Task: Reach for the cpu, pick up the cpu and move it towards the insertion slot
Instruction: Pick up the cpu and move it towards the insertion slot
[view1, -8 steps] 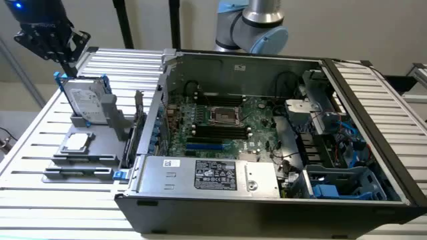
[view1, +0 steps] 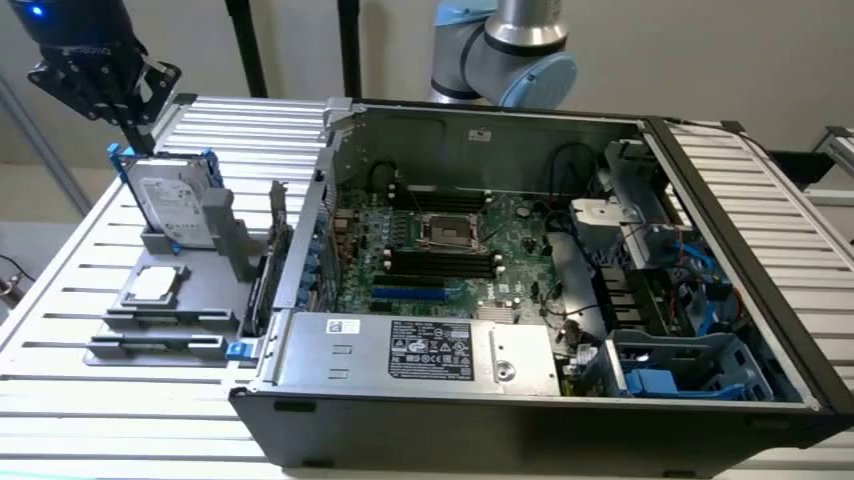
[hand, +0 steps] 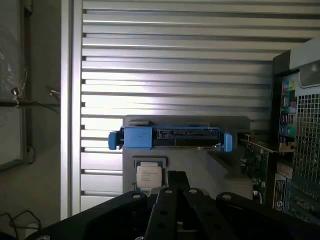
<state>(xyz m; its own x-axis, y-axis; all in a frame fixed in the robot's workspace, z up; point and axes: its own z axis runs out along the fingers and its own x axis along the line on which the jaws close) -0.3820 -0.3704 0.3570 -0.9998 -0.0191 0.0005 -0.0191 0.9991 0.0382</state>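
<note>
The cpu (view1: 154, 284) is a small silvery square chip lying flat in a grey holder (view1: 167, 320) on the slatted table, at the exterior view's left. In the wrist view the cpu (hand: 149, 176) lies just left of the fingertips. My black gripper (view1: 134, 130) hangs high above the far end of the holder, over the upright hard drive (view1: 174, 208), shut and empty. Its fingers (hand: 176, 176) are pressed together in the wrist view. The insertion slot (view1: 447, 232) is a silver-framed square socket on the green board inside the open computer case.
The hard drive with its blue bracket (hand: 170, 137) stands on edge between my gripper and the cpu. The open case (view1: 747, 250) takes up the middle and the exterior view's right, with a power supply (view1: 414, 350) along its near side. Black memory slots (view1: 434, 265) flank the socket.
</note>
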